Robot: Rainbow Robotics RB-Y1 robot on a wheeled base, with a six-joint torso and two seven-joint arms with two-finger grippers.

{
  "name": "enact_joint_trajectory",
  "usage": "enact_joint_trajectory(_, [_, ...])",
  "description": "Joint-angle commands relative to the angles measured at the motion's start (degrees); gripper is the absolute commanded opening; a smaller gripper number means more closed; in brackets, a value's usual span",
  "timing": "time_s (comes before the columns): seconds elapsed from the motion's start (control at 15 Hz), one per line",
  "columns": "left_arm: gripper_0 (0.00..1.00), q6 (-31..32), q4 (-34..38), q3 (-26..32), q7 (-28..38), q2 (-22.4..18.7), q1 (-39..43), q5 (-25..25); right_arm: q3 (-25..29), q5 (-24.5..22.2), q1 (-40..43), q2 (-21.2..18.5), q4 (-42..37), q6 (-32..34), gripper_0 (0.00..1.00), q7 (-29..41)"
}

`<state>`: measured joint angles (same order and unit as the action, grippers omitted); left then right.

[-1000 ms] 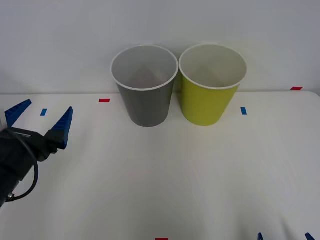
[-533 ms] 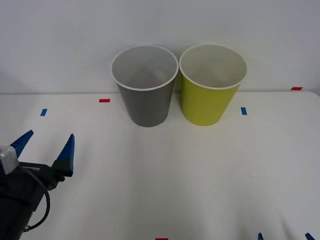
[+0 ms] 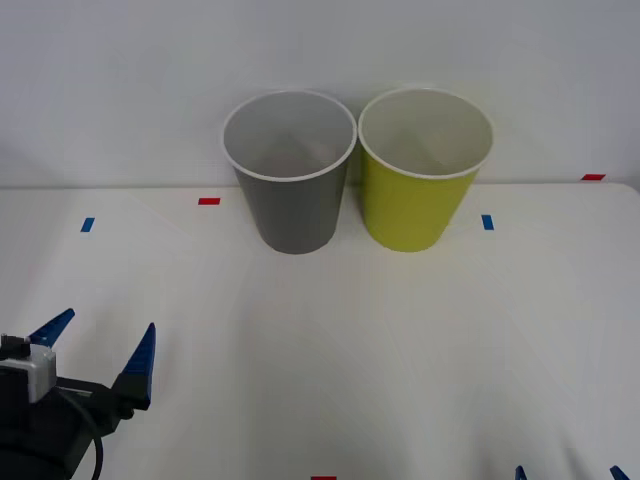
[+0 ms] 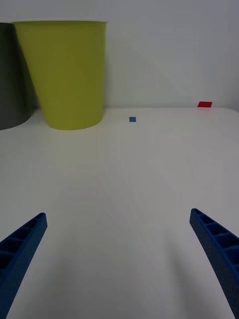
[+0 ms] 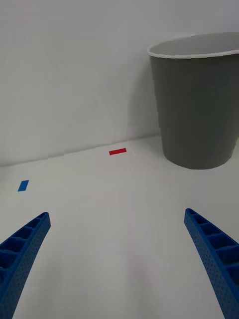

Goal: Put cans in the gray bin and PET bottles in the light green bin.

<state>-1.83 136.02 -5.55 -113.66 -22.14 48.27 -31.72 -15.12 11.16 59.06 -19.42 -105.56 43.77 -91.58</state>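
The left gripper (image 3: 100,348) hangs well above the white table (image 3: 330,360), on the near left and well in front of the gray bin (image 3: 292,170). Its two blue ribbed fingers (image 3: 139,362) are spread wide apart, with nothing between them and nothing touching them. The right gripper (image 3: 567,474) sits at the very near edge of the table, in front and to the right of the gray bin; its fingers (image 4: 219,254) are also spread wide and hold nothing.

Farther back, the gray bin stands upright at the far side of the table. The light green bin (image 3: 424,170) stands upright just beside it on its right, the two rims almost touching. From above, both bins show plain white insides; no can is visible in either.

The left wrist camera shows the gray bin (image 5: 196,102) from the side, with a red tape mark (image 5: 117,151) and a blue tape mark (image 5: 23,185) on the table to one side of it. The right wrist camera shows the light green bin (image 4: 64,72) beside the gray bin's edge (image 4: 11,79).
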Motion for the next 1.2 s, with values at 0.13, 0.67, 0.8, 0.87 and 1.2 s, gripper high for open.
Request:
enact_joint_trajectory(0.13, [0.92,2.1,-1.81,-1.65,-1.83,-1.68,3.06,0.87,0.0,0.0,0.0,0.0,0.0,0.0,1.0,0.0])
enact_joint_trajectory(0.67, [0.92,22.66,-17.02,-6.31,5.99,0.08,4.2,18.88,0.0,0.0,0.0,0.0,0.0,0.0,1.0,0.0])
enact_joint_trajectory(0.8, [0.92,24.51,-17.02,-5.08,11.7,4.12,7.19,26.97,0.0,0.0,0.0,0.0,0.0,0.0,1.0,0.0])
enact_joint_trajectory(0.87, [0.92,25.56,-17.02,-4.55,14.17,5.7,8.42,30.22,0.0,0.0,0.0,0.0,0.0,0.0,1.0,0.0])
enact_joint_trajectory(1.2, [0.92,29.52,-17.55,-2.88,23.22,10.71,12.9,39.1,0.0,0.0,0.0,0.0,0.0,0.0,1.0,0.0])
